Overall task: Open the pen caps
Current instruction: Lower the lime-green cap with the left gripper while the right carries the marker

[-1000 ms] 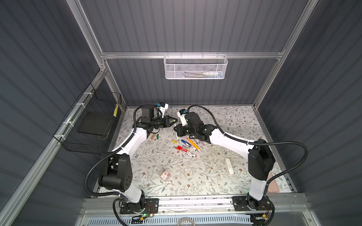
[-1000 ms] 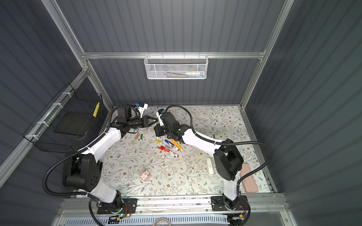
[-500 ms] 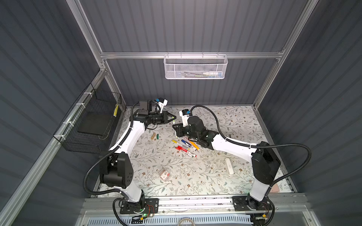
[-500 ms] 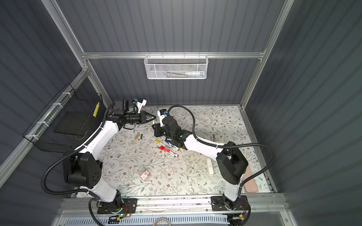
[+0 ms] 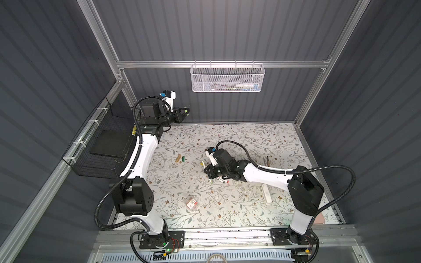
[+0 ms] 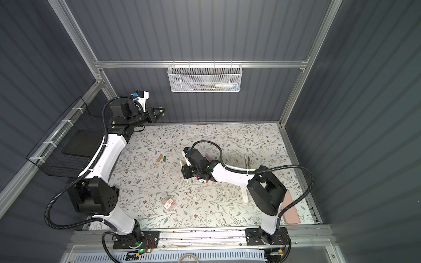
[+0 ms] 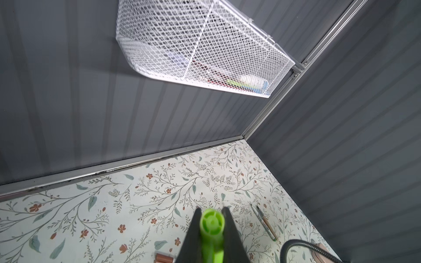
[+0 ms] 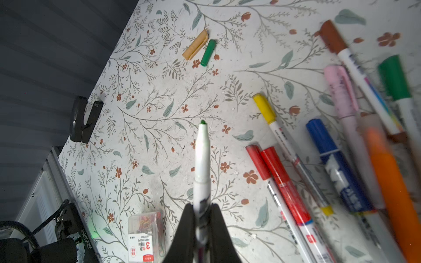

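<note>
- Two halves are apart: the left gripper point(image 7: 211, 213) is clamped on a lime cap point(image 7: 211, 224), and the right gripper point(image 8: 202, 206) is clamped on the bare pen point(image 8: 202, 159), whose green tip is exposed.
- This pull looks done. I judge the step in hand to be laying both pieces down, then going for the next capped pen.
- Bring the lime cap low before letting go, so it neither bounces nor rolls.
- Aim it beside the tan cap point(image 8: 196, 45) and green cap point(image 8: 208, 52). They lie side by side, well apart from the pile point(image 8: 335, 164), on its left-arm side.
- Lay the pen flat just beside the pile without nudging the capped pens, and release only once it rests.
- The lime cap sits between the left jaws, high above the table point(image 5: 227, 141) and well apart from the pile.
- The pen sticks out of the right jaws, low and just beside the pile. Whether its tip touches the table I cannot tell.
- Pens in the pile have caps on. The yellow cap point(image 8: 264, 108) is nearest the pen tip and a fair next target.
</note>
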Robot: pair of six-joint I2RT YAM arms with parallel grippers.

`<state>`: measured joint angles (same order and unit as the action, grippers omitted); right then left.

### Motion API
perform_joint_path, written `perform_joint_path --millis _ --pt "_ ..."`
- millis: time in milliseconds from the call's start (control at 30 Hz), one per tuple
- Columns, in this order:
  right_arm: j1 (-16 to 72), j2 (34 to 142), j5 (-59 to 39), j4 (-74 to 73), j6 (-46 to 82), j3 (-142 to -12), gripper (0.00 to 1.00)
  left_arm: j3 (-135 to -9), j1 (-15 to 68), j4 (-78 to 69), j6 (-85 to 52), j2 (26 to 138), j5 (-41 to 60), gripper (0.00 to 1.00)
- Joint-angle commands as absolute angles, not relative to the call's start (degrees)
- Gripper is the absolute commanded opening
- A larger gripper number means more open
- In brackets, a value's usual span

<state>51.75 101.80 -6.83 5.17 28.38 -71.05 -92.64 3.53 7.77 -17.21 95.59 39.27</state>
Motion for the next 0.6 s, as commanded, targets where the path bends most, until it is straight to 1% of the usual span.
perform_joint_path --millis 0,233,367,567 --pt "49.7 96.4 -3.7 8.1 26.3 -70.8 0.00 -88.3 4.0 14.8 -12.6 94.2 36.6 0.00" --pt "42.1 89.1 -3.9 12.2 25.9 -64.7 0.00 -81.9 5.0 29.3 -3.1 96.6 29.7 0.00" --pt "38.0 86.4 -2.2 18.0 24.3 -64.0 0.00 -76.2 6.6 28.5 -0.9 99.0 21.7 0.00" --pt "31.3 85.0 -1.1 22.0 23.2 -61.7 0.00 -78.0 9.6 29.8 2.4 106.2 13.5 0.00"
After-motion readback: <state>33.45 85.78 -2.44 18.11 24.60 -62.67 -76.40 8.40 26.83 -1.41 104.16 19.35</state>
